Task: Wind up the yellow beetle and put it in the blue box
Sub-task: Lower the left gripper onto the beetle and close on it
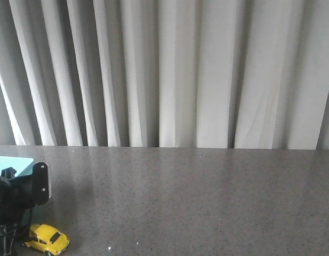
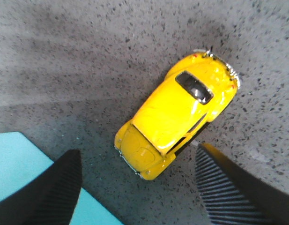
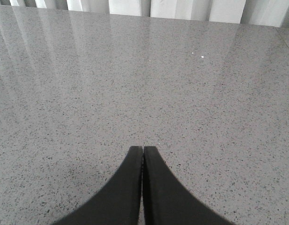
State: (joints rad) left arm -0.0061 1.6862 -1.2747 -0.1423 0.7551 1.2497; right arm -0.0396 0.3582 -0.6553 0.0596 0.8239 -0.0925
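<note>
The yellow beetle (image 1: 46,239) stands on its wheels on the grey table at the front left, just right of my left arm. In the left wrist view the beetle (image 2: 177,115) lies slantwise below my left gripper (image 2: 138,149), which is open and hovers above it with one end of the car between the fingertips, not touching. The blue box (image 1: 12,164) stands behind the left arm at the left edge; a corner of the box (image 2: 18,164) shows beside one finger (image 2: 55,192). My right gripper (image 3: 143,150) is shut and empty over bare table.
The grey speckled table (image 1: 196,197) runs to a far edge under a white curtain (image 1: 169,69). The left arm's black body (image 1: 20,192) stands between the box and the beetle. The right arm does not show in the front view.
</note>
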